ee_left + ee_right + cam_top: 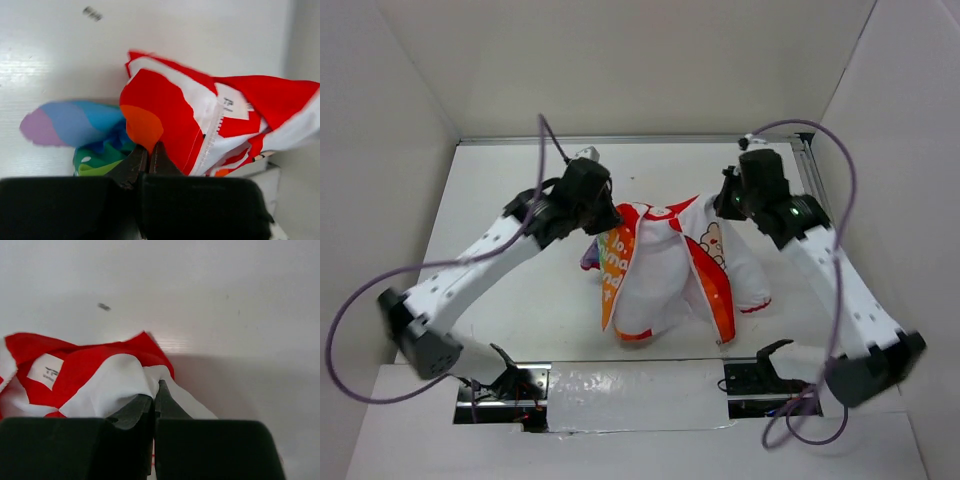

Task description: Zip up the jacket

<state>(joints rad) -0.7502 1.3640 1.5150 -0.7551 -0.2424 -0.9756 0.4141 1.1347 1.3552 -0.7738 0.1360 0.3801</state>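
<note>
The jacket (660, 265) hangs unzipped between both arms above the white table, its white lining facing the camera with red and orange front edges on either side. My left gripper (603, 214) is shut on the jacket's left shoulder; in the left wrist view its closed fingers (148, 151) pinch orange and red fabric (165, 115), with the white zipper teeth (212, 135) to the right. My right gripper (725, 205) is shut on the right shoulder; in the right wrist view it (156, 392) clamps white fabric (115, 385) below the red collar (75, 357).
White walls enclose the table (510, 300) on three sides. A metal rail (805, 165) runs along the right edge. Purple cables (845, 180) loop over both arms. The jacket's hem (638, 335) hangs near the front edge, by the arm mounts (515, 385).
</note>
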